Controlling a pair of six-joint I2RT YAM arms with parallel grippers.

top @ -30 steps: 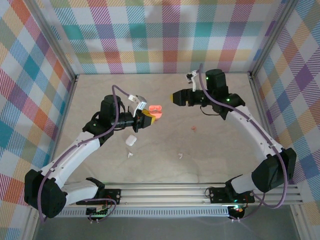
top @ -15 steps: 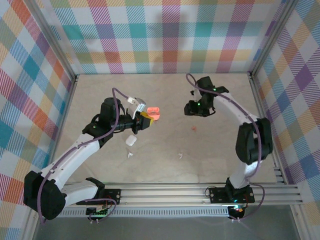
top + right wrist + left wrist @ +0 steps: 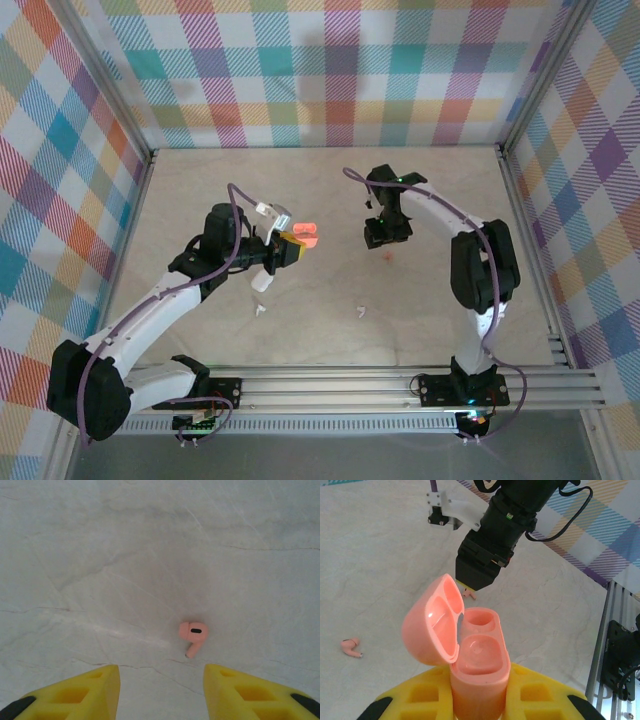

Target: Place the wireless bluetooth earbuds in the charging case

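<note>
Pinches open, empty pink case (image 3: 477, 660) in left end effector (image 3: 480, 700), hovers right end effector (image 3: 161, 690) spread over pink earbud (image 3: 193, 634), zero inserted.

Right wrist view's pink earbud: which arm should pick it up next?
Right. The right pincer hangs open above the small salmon-pink plastic earbud; the left pincer is shut on the open pink plastic charging case.

pink case (image 3: 479, 660): smooth moulded plastic, glossy, with highlights on the lid's inner face. pink earbud (image 3: 193, 634): same smooth plastic, softer sheen. left gripper (image 3: 479, 700) and right gripper (image 3: 161, 680): yellow matt plastic fingers, pocketed. table (image 3: 100, 555): matt, stone-look, faint veins. walls (image 3: 330, 70): plaid cloth. rail (image 3: 330, 385) at frame bottom: ribbed bare metal.
</note>
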